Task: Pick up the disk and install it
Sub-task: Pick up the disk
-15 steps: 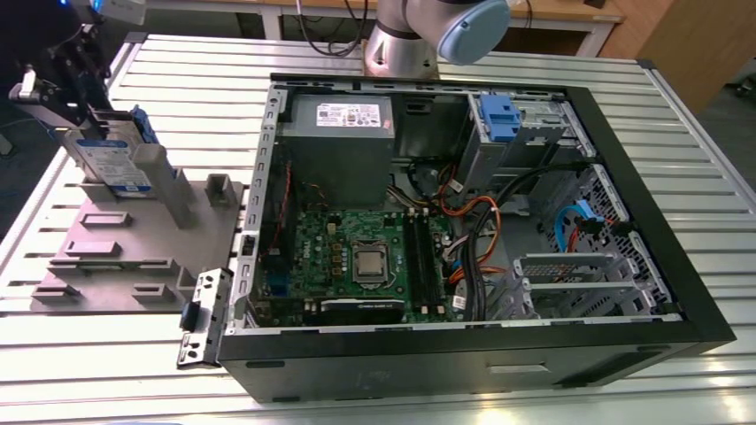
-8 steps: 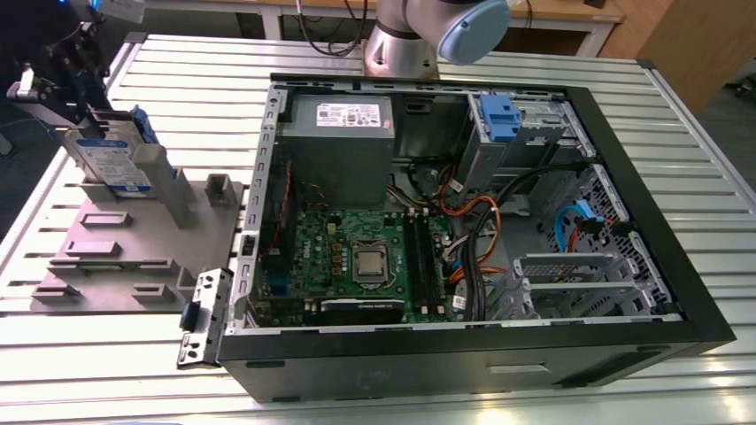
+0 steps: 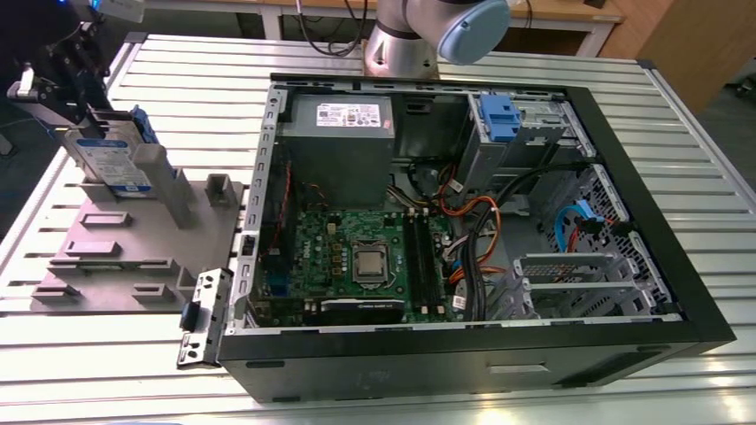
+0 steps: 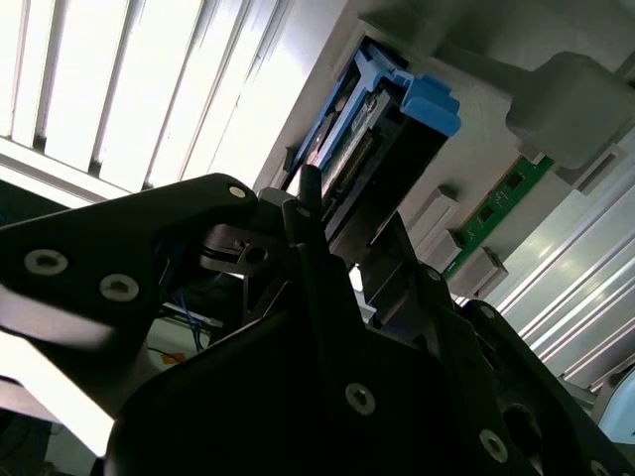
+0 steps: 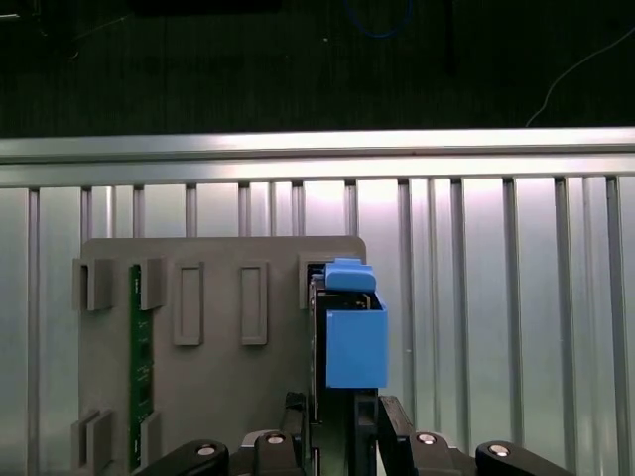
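Looking at the disk (image 3: pixel 112 159): flat rectangular silver-grey hard drive, white-and-blue label, blue plastic side rails. Parked on edge in a slot of the flat grey plastic fixture plate (image 3: pixel 119 243) on the slatted silver metal desk (image 3: pixel 661 88), at the exterior view's left, well apart from the open black computer case (image 3: pixel 473 221). Not yet lifted out, judging by the lower edge down among the plate's posts. Have the black end effector (image 3: pixel 59 93) right at the disk's upper end, on the side away from the case. Can't tell grip state: open, closed or clamped on the disk, so calling it unknown. In the first wrist view, looking past the end effector (image 5: pixel 342 426) onto the disk (image 5: pixel 355 342), blue rail end-on, dead in line. Same tight line-up on the disk (image 4: pixel 422 99) in the second wrist view. Judging the long axis as roughly upright, leaning slightly toward the exterior view's left, i.e. along the end effector's approach, label face toward the exterior view's front. Also spotting a thin green memory stick (image 5: pixel 142 367) slotted in the same plate, apart from the disk, and a blue-fronted caddy (image 3: pixel 502 119) caged inside the case.
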{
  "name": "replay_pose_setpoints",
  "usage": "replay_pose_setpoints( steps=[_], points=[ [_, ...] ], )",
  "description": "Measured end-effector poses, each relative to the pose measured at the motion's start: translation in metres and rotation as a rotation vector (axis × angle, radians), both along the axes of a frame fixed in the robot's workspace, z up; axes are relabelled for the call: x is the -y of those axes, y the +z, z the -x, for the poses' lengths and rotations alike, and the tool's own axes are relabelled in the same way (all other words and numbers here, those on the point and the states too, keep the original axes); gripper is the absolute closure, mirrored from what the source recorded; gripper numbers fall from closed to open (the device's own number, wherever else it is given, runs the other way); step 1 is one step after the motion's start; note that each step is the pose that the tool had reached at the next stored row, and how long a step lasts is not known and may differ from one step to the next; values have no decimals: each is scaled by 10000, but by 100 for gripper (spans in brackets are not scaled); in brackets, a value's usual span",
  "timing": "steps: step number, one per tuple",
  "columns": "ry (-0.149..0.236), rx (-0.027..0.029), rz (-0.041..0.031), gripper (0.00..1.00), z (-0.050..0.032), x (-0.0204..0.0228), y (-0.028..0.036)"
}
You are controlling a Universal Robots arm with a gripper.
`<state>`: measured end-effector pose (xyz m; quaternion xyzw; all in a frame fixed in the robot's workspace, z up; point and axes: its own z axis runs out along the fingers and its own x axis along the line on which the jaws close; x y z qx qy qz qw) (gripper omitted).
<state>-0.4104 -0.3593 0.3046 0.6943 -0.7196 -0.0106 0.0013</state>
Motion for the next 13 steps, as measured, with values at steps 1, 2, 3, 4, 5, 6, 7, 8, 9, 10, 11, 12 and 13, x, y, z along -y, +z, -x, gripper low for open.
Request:
replay_pose_setpoints(
  steps=[1,2,3,4,5,6,7,8,9,10,11,12,13],
  points=[
    [1,0,0,58,0,0,0],
    [0,0,0,58,0,-6,0],
    [0,-1,0,58,0,-10,0],
    [0,0,0,58,0,-11,0],
    [0,-1,0,58,0,-11,0],
    [0,-1,0,58,0,-12,0],
    [0,-1,0,58,0,-12,0],
    [0,-1,0,58,0,-12,0],
    [0,-1,0,58,0,-13,0],
    [0,-1,0,58,0,-14,0],
    [0,-1,0,58,0,-14,0],
    [0,-1,0,58,0,-14,0],
    [0,-1,0,58,0,-15,0]
  ],
)
